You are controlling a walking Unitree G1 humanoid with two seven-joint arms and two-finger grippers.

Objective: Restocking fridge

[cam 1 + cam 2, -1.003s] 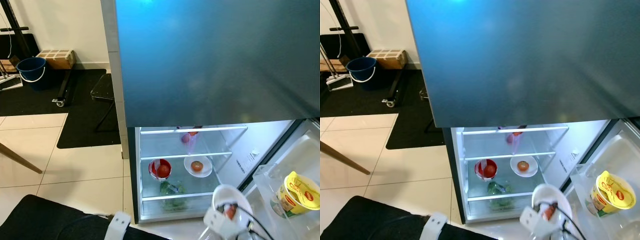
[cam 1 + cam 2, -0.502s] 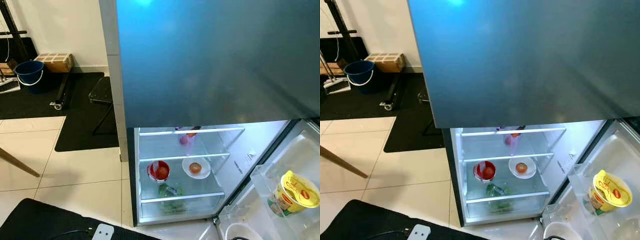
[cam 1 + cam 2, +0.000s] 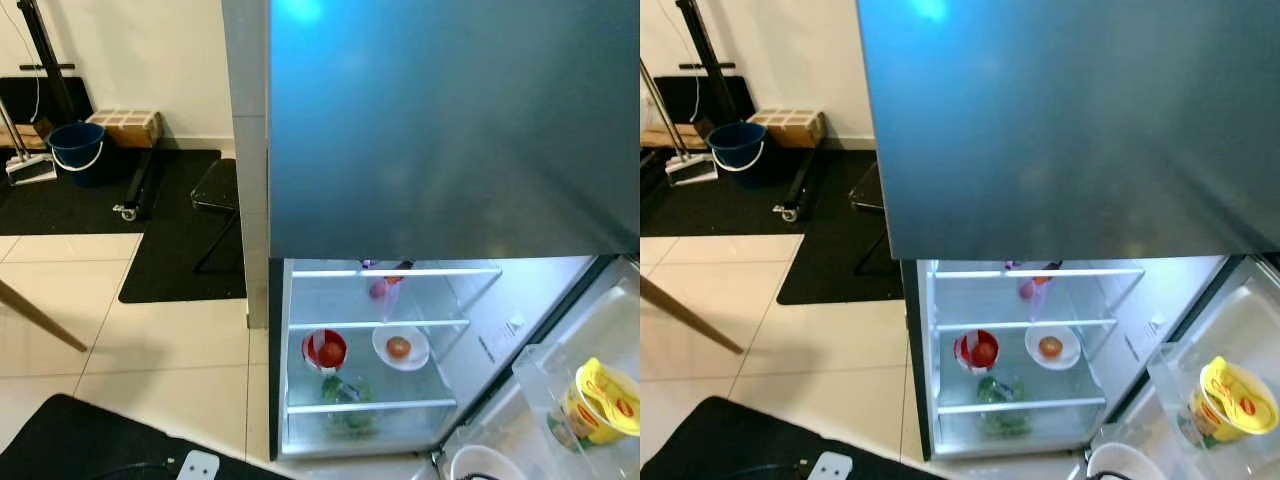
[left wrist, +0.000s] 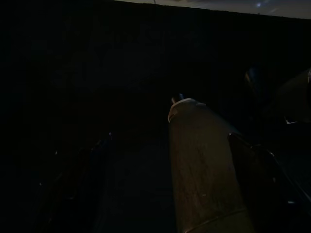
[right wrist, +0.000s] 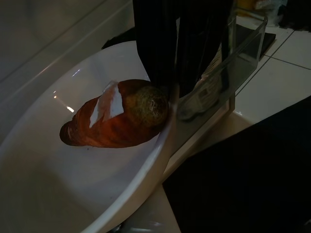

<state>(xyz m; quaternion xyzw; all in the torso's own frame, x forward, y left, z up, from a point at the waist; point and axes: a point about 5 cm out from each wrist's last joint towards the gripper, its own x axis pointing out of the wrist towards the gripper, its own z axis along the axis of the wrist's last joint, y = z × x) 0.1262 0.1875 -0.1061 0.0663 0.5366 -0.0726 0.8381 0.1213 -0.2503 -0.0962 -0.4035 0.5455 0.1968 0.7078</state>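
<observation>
The lower fridge compartment (image 3: 375, 350) stands open and lit. Inside are a red bowl with a tomato (image 3: 325, 350), a white plate with a tomato (image 3: 400, 347), a pink cup (image 3: 380, 290) on the top shelf and greens (image 3: 345, 400) below. A yellow noodle cup (image 3: 600, 405) sits in the door shelf. At the bottom right, low before the fridge, is a white bowl (image 3: 480, 465) holding a carrot. My right gripper (image 5: 167, 94) is shut on that bowl's rim (image 5: 146, 160). The left wrist view is very dark, with a dim brownish rounded shape (image 4: 204, 160).
The closed upper fridge door (image 3: 450, 130) looms in front. A clear door shelf (image 5: 228, 63) is close beside the bowl. To the left are tiled floor, a black mat with a stool (image 3: 215, 190), a blue bucket (image 3: 78, 150) and a cardboard box (image 3: 125, 127).
The white bowl in my right gripper has moved a little towards the bottom edge of the picture. The camera has shifted slightly, so the fridge sits a little more to the right.
</observation>
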